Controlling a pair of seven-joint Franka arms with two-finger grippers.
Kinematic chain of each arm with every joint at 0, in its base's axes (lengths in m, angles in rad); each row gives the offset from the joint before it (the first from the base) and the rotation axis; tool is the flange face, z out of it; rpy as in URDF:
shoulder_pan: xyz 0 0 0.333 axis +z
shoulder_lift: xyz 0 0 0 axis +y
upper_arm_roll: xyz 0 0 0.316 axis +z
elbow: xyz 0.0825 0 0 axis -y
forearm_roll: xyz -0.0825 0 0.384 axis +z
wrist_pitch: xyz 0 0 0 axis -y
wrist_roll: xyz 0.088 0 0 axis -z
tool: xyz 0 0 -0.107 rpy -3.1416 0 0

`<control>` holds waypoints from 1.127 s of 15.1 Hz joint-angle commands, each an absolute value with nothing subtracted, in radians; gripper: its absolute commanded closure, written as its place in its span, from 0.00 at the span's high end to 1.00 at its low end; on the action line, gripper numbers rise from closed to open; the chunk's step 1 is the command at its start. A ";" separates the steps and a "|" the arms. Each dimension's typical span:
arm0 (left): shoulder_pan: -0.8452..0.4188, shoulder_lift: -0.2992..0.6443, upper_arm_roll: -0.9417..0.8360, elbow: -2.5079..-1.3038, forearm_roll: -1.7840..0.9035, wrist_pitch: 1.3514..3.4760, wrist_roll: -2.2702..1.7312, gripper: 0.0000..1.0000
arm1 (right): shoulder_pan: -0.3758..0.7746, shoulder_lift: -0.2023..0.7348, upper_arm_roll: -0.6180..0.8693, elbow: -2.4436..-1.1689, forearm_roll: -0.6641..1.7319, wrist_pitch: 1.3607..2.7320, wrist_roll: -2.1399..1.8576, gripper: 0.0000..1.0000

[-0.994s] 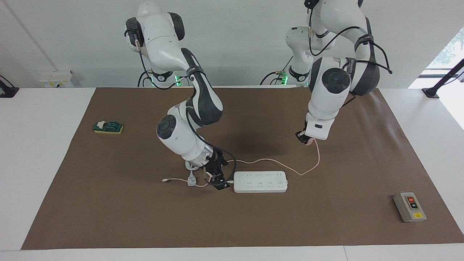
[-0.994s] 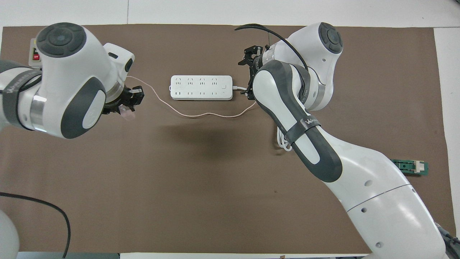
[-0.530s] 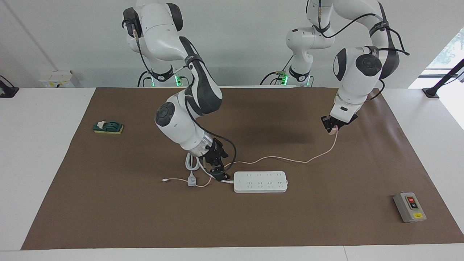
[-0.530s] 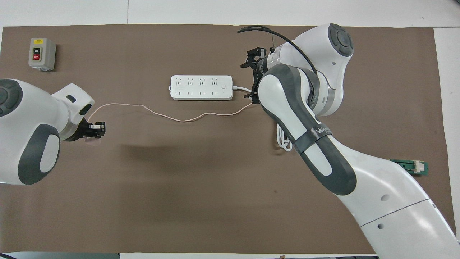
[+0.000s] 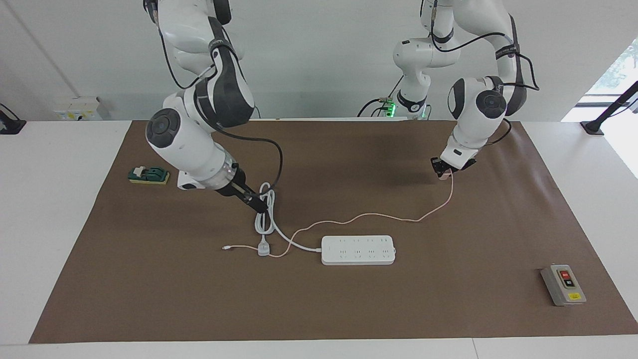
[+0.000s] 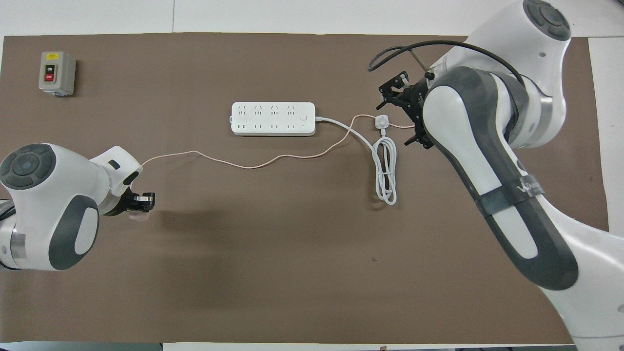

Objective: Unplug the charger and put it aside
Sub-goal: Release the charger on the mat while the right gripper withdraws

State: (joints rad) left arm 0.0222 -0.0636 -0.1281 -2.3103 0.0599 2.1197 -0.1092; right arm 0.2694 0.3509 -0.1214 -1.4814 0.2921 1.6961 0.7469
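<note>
Facing view: left gripper (image 5: 442, 169) is up over the mat (image 5: 149, 299) toward the left arm's end, closed on the charger (image 5: 447, 173), a small pale pink cube seen just at the fingertips. Its thin pink cable (image 5: 379, 215) hangs from the jaws, drops to the mat, and runs past the power strip (image 5: 358, 250) on the side nearer the robots, ending by the white plug (image 5: 263, 248). The charger is out of the strip, well apart from it. Right gripper (image 5: 256, 203) is raised over the coiled white cord (image 5: 266, 219), holding nothing; cannot tell how wide its jaws stand. A switch box (image 5: 563, 284) sits well away from the left jaws, with red and black buttons and a yellow label, text unreadable. A green block (image 5: 148, 175) lies toward the right arm's end.

Overhead view: left gripper (image 6: 139, 204) is shut, with the charger (image 6: 138, 216) showing pale under its tips. The cable (image 6: 243, 165) leads from the jaws toward the strip (image 6: 273, 118). Right gripper (image 6: 404, 109) is just beside the white plug (image 6: 381, 122), not touching it; its jaws are partly hidden by the arm, so their gap is unclear. The switch box (image 6: 57, 73) reads ON and OFF. The right forearm band carries lettering, too small to read.
</note>
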 commanded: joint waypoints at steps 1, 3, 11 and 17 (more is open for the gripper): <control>0.119 -0.098 -0.130 -2.367 0.043 2.163 0.006 0.87 | 0.235 0.276 -0.117 -1.531 0.180 1.637 0.490 1.00; 0.211 -0.095 -0.130 -2.359 0.044 2.160 0.102 1.00 | 0.209 0.241 -0.117 -1.531 0.143 1.593 0.387 1.00; 0.293 -0.049 -0.130 -2.012 0.038 1.866 0.178 1.00 | 0.125 0.101 -0.104 -1.540 0.061 1.467 0.232 1.00; 0.295 -0.021 -0.129 -1.721 0.015 1.729 0.074 1.00 | 0.084 0.038 -0.095 -1.546 0.011 1.431 0.109 1.00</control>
State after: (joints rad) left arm 0.2879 -0.0569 -0.1250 -1.8214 0.0308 1.7867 0.1007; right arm 0.1042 0.0826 -0.1180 -1.5059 0.0303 1.4430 0.1295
